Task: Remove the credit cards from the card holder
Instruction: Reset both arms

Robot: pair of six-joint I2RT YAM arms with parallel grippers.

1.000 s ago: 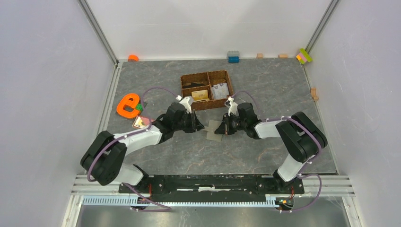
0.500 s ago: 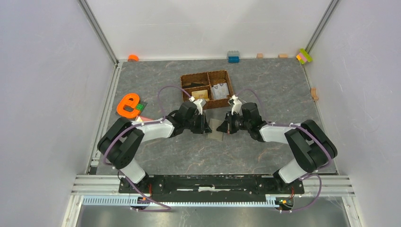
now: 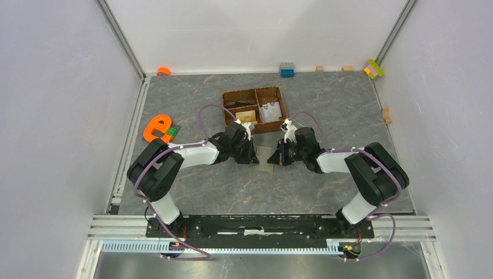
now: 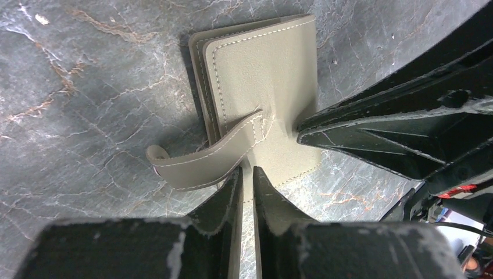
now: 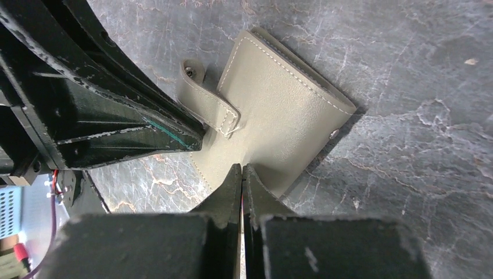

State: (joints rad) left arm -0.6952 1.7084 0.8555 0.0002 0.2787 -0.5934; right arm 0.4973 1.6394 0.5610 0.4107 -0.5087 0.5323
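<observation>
An orange toy (image 3: 156, 129) shaped like a lowercase e lies near the left edge of the table (image 3: 337, 110), the one letter form in view; the card holder (image 4: 264, 70) bears only pale stitching along the edges of its plain grey-olive cover. The card holder lies flat on the table, folded shut with its inside hidden, just on the near side of the brown divided basket (image 3: 267, 89) and between the two arms' jaws, which meet it from opposite sides. Its strap (image 4: 203, 160) is undone and curls up loose, with a small metal stud (image 5: 188, 71) at its free end and a matching stud (image 5: 333, 134) near the cover's far edge. The left jaws stand drawn in to a narrow slit at the cover's edge right beside the strap's root, with a sliver of the grey-olive material showing between them. The right jaws are pressed together on the opposite edge, and the cover puckers and tapers in toward their tips. The tips of the two pairs sit close together over the same half of the cover, near but apart
</observation>
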